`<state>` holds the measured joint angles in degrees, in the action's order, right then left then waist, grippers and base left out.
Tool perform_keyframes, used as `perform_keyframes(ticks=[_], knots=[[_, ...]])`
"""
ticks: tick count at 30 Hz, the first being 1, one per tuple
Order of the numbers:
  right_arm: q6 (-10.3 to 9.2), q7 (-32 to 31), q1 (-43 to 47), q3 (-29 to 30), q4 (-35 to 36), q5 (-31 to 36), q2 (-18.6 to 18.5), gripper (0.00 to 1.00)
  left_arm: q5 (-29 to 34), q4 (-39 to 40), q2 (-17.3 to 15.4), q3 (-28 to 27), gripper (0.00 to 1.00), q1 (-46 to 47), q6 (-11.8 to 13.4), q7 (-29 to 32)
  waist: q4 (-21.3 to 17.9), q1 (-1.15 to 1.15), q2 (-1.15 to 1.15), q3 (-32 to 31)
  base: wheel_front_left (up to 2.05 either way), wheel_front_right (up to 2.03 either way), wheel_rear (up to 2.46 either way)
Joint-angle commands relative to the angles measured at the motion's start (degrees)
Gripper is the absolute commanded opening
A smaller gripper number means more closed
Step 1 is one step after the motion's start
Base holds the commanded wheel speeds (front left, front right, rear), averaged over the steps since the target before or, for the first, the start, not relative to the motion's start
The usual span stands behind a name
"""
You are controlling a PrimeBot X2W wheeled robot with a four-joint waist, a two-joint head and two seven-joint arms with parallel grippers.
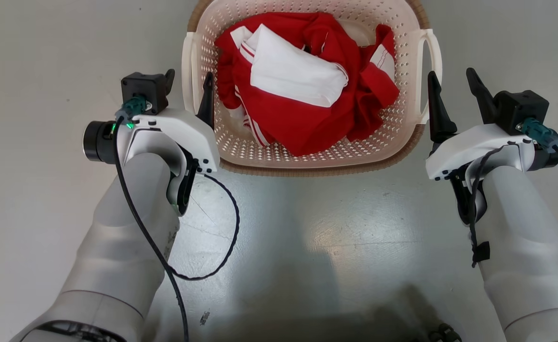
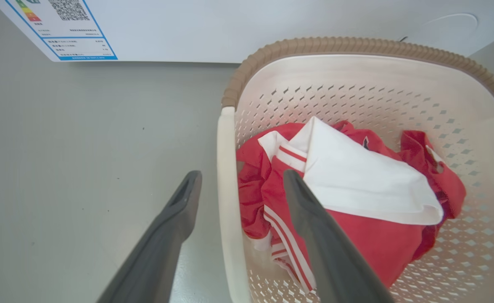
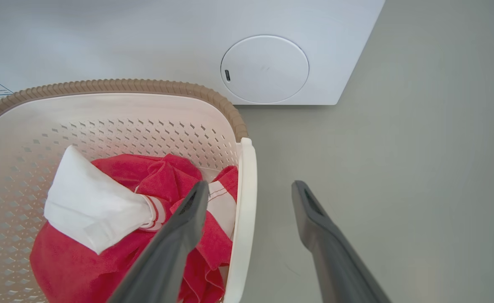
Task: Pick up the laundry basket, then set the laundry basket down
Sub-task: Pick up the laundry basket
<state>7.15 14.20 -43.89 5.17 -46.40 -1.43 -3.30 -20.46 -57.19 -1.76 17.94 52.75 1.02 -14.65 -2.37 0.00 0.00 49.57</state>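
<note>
Fingers (image 2: 167, 227) of the left gripper (image 1: 188, 78) and the right gripper (image 1: 451, 76) are spread fully and hold nothing, one pair at each side of the laundry basket (image 1: 316, 167).
The basket sits on the grey floor (image 1: 307, 237) between the two arms, with a white washing machine (image 3: 146, 42) just behind it and a red and white garment (image 1: 316, 118) crumpled inside. The left handle (image 2: 228, 189) and the right handle (image 3: 247, 202) each run between that gripper's two fingers, one finger over the clothing, the other over the floor outside; whether they touch I cannot tell. The machine carries a round cover (image 3: 265, 69) and an energy label (image 2: 78, 42).
</note>
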Motion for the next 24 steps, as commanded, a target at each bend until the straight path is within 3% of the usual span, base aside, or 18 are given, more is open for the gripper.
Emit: perform_keyframes(ticks=[1,24], knots=[[0.34,0.8,0.62,-0.95,0.12,0.1,0.42,1.0,0.52,0.08,-1.13,-0.59,1.0,0.06,0.52,-0.34,0.09,0.0,0.0,0.32,0.0,0.0,0.0],[0.34,0.8,-6.97,-3.43,-13.07,-5.92,0.42,1.0,-5.98,-6.98,-1.12,6.29,1.0,6.21,0.58,0.16,0.94,0.0,0.0,2.01,0.0,0.0,0.0]])
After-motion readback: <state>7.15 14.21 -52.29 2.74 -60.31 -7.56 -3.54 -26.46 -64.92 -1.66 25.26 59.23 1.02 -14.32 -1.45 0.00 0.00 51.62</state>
